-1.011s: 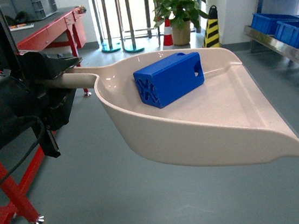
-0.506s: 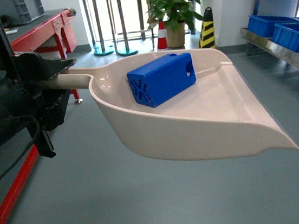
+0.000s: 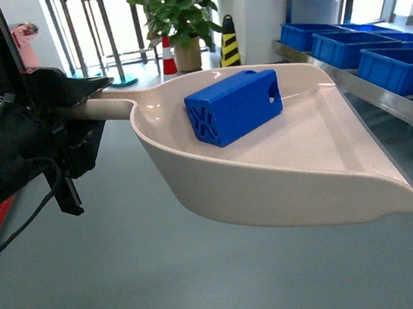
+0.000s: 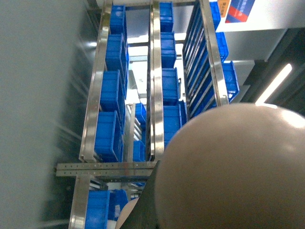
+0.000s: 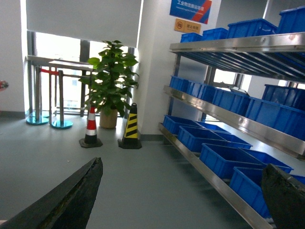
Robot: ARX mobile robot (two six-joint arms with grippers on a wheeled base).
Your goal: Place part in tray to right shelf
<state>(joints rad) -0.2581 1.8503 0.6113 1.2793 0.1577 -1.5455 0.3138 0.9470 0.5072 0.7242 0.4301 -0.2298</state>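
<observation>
Left gripper (image 3: pixel 82 94): at 9 o'clock in the head view, fingers clamped on the handle of the tray (image 3: pixel 286 190). Tray: beige, rigid, carried level; smooth floor, probably slippery. Part (image 3: pixel 235 107): blue block, loose on the tray floor near centre; likely light and hard, best gripped across its flat sides. Right shelf (image 3: pixel 380 92): at 2 o'clock, holding blue crates (image 3: pixel 395 67). Right gripper (image 5: pixel 181 200): fingers spread wide, empty.

Blue part (image 3: pixel 235 107) lies on its side in beige tray (image 3: pixel 298 166), X-ribbed end facing left. Tray held level off the floor. Steel shelf (image 3: pixel 368 89) with blue crates stands right.
</observation>
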